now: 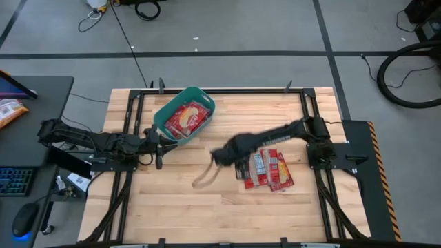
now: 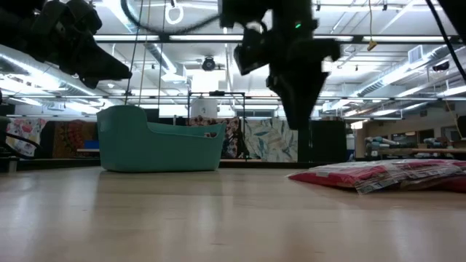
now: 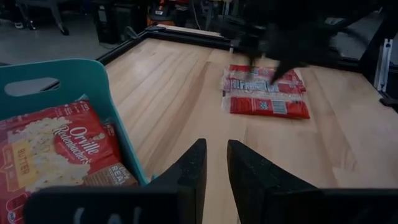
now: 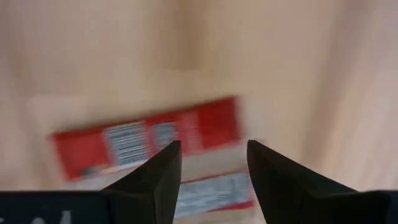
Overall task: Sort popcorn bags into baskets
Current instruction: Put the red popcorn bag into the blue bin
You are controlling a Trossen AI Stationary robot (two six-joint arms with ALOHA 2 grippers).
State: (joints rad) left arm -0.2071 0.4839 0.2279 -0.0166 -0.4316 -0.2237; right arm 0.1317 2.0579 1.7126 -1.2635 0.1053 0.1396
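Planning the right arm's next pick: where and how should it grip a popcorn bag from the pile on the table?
Take the top bag by its near long edge, from above. The bags lie flat and overlapping on the table, so only an edge gives purchase. The open right gripper hangs over them.

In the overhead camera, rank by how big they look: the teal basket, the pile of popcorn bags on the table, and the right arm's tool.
1. The teal basket, largest.
2. The pile of popcorn bags on the wood, slightly smaller; the right arm hides part of it, so these two are close.
3. The right tool, clearly smallest, hanging open beside the pile.
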